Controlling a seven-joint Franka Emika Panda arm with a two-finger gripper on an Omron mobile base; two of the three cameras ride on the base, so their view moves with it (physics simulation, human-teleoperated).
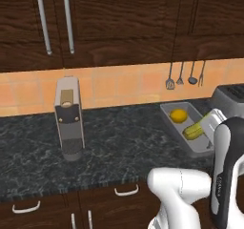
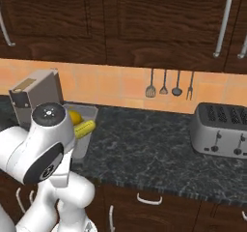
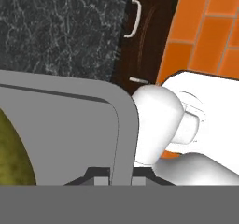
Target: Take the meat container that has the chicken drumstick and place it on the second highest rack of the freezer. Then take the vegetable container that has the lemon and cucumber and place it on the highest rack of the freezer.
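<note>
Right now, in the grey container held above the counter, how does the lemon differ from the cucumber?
Shape: the lemon is small and round; the cucumber is longer and slightly curved. Colour: the lemon is yellow-orange, the cucumber yellow-green. Place: in the left base view the lemon lies toward the wall end of the vegetable container, the cucumber nearer the front end, partly behind the arm. Both lie loose in the same tray my gripper holds above the dark counter.

Saw my arm (image 1: 190, 190) as glossy white, rounded shells. Wrist link (image 1: 228, 171) white with black inset panel, small grey lettering on it, too small to read. Joint cap (image 2: 48, 117) dark grey disc with tiny pale dots. Elbow housing (image 2: 43, 163) white, black oval band. Fingertips (image 3: 100, 176) small, dark.
</note>
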